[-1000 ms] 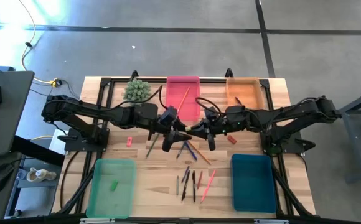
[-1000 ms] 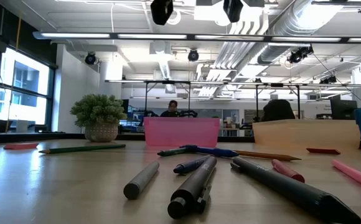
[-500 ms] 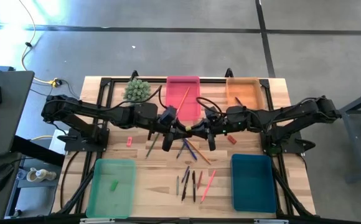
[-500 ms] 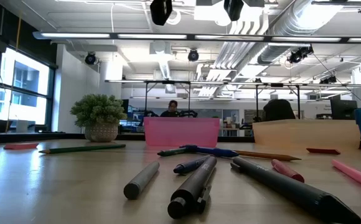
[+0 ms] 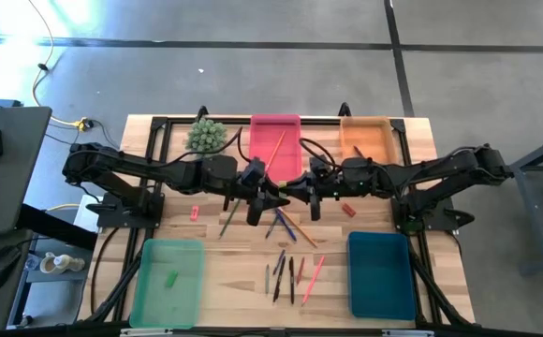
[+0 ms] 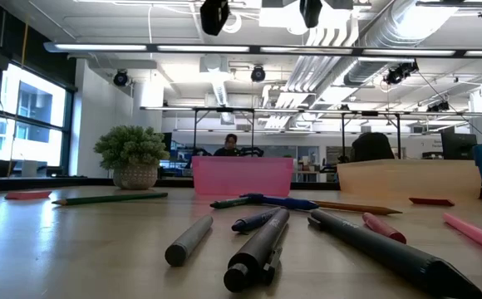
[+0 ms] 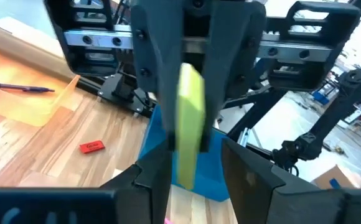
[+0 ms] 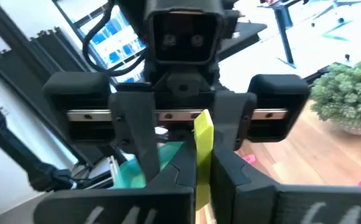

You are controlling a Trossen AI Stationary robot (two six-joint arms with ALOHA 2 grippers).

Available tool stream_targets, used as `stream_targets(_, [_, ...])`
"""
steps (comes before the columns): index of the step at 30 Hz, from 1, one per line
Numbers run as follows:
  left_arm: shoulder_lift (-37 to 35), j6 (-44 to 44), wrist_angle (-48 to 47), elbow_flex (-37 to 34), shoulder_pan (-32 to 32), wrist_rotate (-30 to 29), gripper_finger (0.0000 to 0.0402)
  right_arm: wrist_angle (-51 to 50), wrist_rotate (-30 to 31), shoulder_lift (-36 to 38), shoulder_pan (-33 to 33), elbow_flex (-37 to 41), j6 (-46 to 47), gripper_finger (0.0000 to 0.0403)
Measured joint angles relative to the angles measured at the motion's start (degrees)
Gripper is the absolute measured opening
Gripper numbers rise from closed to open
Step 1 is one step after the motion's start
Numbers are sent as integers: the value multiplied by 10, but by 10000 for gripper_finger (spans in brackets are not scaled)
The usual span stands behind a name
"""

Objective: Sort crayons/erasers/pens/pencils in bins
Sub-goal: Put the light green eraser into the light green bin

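High view: both grippers meet above the table's (image 5: 225, 271) middle, just in front of the pink bin (image 5: 276, 145). Right gripper (image 8: 196, 180), fingers clamped together on a yellow-green eraser (image 8: 203, 146), presents it upright to the left gripper (image 7: 196, 168), whose fingers stand apart on either side of the same eraser. Pencils and pens (image 5: 290, 271) lie scattered toward the table's near edge, between the light green bin (image 5: 168, 281) and teal bin (image 5: 380, 273). One red eraser (image 5: 348, 211) lies near the orange bin (image 5: 366, 137).
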State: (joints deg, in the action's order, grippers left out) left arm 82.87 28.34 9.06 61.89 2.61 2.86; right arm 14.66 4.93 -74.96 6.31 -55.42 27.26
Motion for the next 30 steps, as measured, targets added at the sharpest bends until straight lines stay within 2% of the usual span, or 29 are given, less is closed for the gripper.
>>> stream_targets(7, [0,0,-1,0,4,-7,109,-4,-5,0,0,0,-2,3])
stream_targets(17, [0,-9,-10,0,4,-7,13,-6,-8,0,0,0,-3,3])
stream_targets(20, [0,-9,-16,1,4,-9,9,-7,-8,0,0,0,-4,6])
stream_targets(25, [0,-6,-20,1,4,-11,11,-8,-7,0,0,0,-7,27])
stream_targets(30, [-1,-5,-40,1,4,-23,5,-14,-15,0,0,0,-5,82])
